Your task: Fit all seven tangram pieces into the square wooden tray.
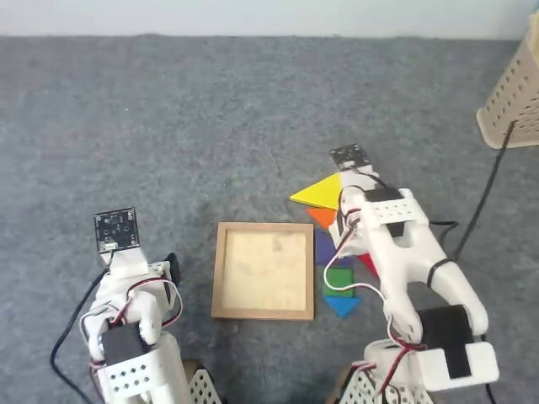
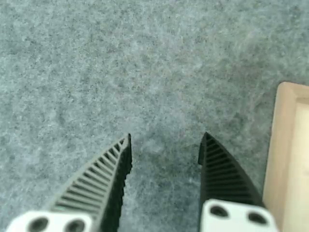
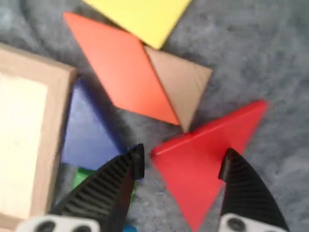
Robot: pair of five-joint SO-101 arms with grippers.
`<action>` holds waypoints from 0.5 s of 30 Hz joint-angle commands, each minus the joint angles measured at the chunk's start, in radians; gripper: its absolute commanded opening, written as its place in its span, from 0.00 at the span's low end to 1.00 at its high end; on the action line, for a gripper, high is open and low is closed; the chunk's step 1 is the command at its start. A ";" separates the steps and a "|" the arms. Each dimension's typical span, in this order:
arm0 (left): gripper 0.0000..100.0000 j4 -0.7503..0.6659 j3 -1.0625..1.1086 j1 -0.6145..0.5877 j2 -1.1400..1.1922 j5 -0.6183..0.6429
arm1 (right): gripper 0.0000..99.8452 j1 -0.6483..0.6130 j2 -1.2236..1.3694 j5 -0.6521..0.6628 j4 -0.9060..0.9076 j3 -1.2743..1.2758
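Fingers (image 3: 115, 186), right arm, above red triangle (image 3: 200, 157)

Fuzzy cloth, pale wood, moulded plastic

The table (image 1: 168, 126) is covered in matt, fuzzy grey cloth. The tray (image 1: 220, 269) is pale, smooth, matt wood. The red triangle (image 3: 203, 162), orange parallelogram (image 3: 123, 79) and yellow piece (image 3: 140, 14) have a smooth, even painted finish; the brown triangle (image 3: 186, 87) looks like bare wood. The left gripper (image 2: 165, 140) and right gripper (image 3: 183, 157) have ribbed, matt black plastic fingers (image 2: 108, 179); the arm shells (image 1: 413, 252) are smooth white plastic.
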 commanded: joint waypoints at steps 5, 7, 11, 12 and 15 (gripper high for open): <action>0.22 0.005 -0.013 0.002 -0.014 -0.006 | 0.27 0.073 0.047 0.008 -0.007 -0.002; 0.22 0.005 -0.013 0.002 -0.014 -0.006 | 0.27 0.073 0.047 0.008 -0.007 -0.002; 0.22 0.005 -0.013 0.002 -0.014 -0.006 | 0.27 0.073 0.050 0.008 -0.007 -0.002; 0.22 0.005 -0.013 0.002 -0.014 -0.006 | 0.26 0.073 0.050 0.008 -0.007 -0.002; 0.22 0.005 -0.013 0.002 -0.014 -0.006 | 0.19 0.073 0.047 0.008 -0.007 -0.002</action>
